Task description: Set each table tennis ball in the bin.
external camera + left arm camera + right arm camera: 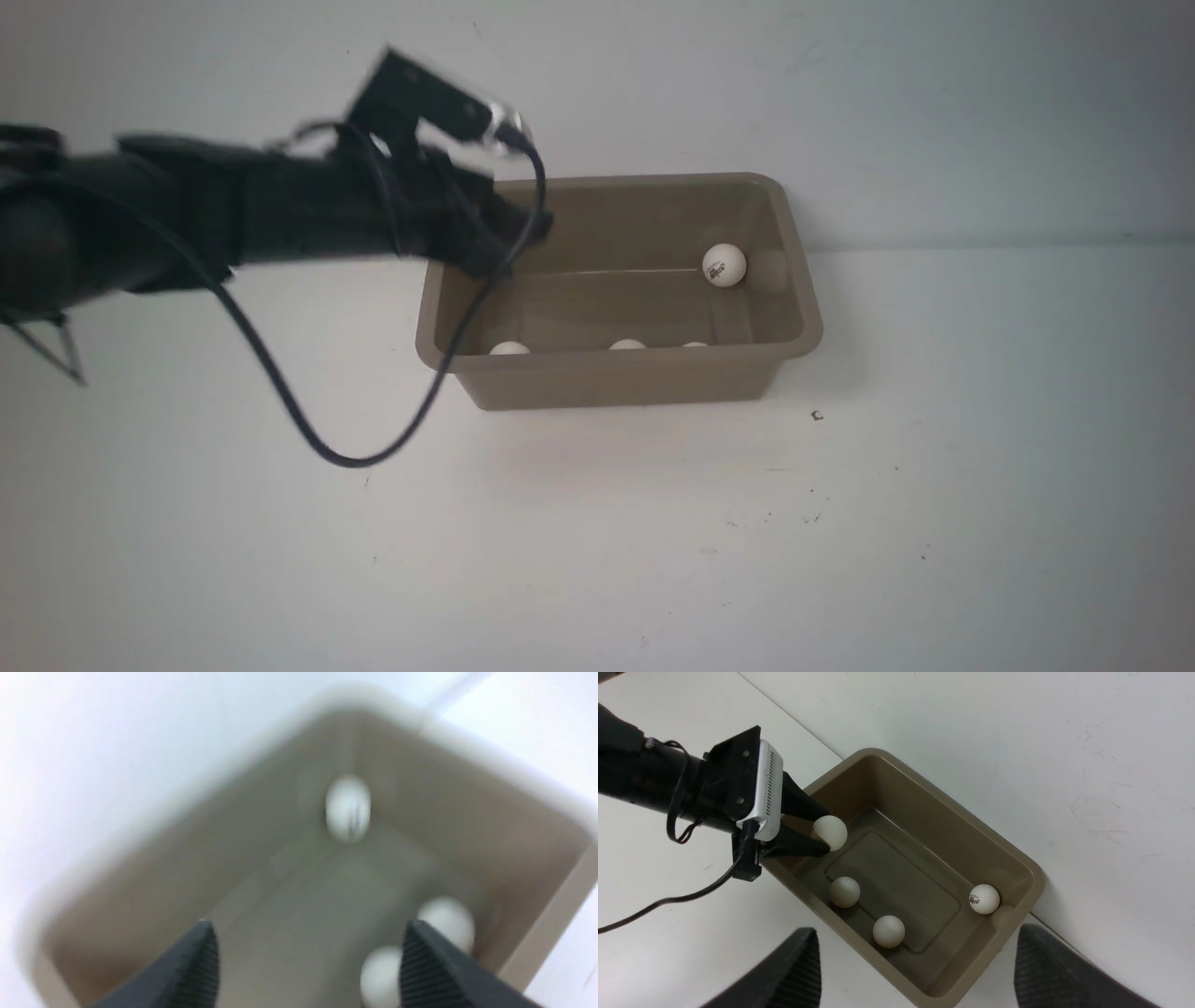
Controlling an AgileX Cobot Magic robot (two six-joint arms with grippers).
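left gripper (308, 926) — jaws wide, over bin (635, 215) | right gripper (916, 931) — wide, empty

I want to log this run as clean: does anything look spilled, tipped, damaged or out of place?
Nothing stands out. The bin sits upright on the table with all four table tennis balls inside it. None lies on the table.

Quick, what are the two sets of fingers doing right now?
Left gripper: open over the bin, holding nothing.
Right gripper: open, empty.
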